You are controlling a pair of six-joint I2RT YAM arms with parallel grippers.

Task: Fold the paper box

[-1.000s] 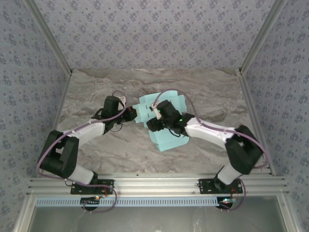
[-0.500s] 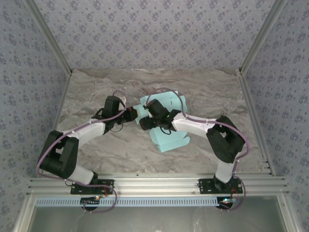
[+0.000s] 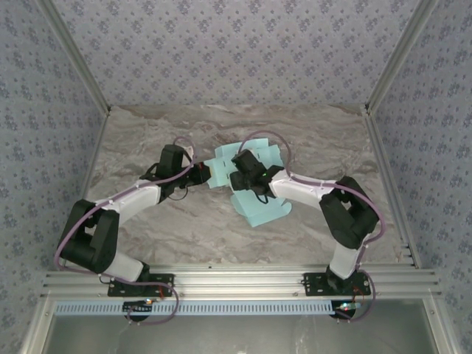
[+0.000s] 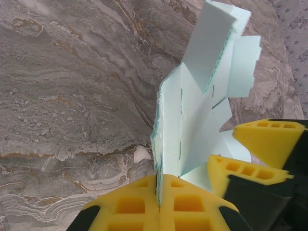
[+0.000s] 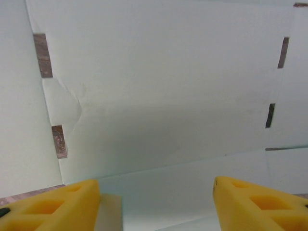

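left wrist view: left end effector (image 4: pixel 159 190) clenched on paper box (image 4: pixel 192 120) edge, right end effector (image 5: pixel 155 185) released over it; likely light, floppy card, best pinched by edges.

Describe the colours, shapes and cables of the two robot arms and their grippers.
The left arm and right arm have white links, black joints and looping lilac cables. The left gripper and right gripper carry yellow, wedge-shaped fingers with square cut-outs.

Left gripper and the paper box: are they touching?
Touching. The left wrist view shows the left gripper shut on an edge of the paper box, no gap.
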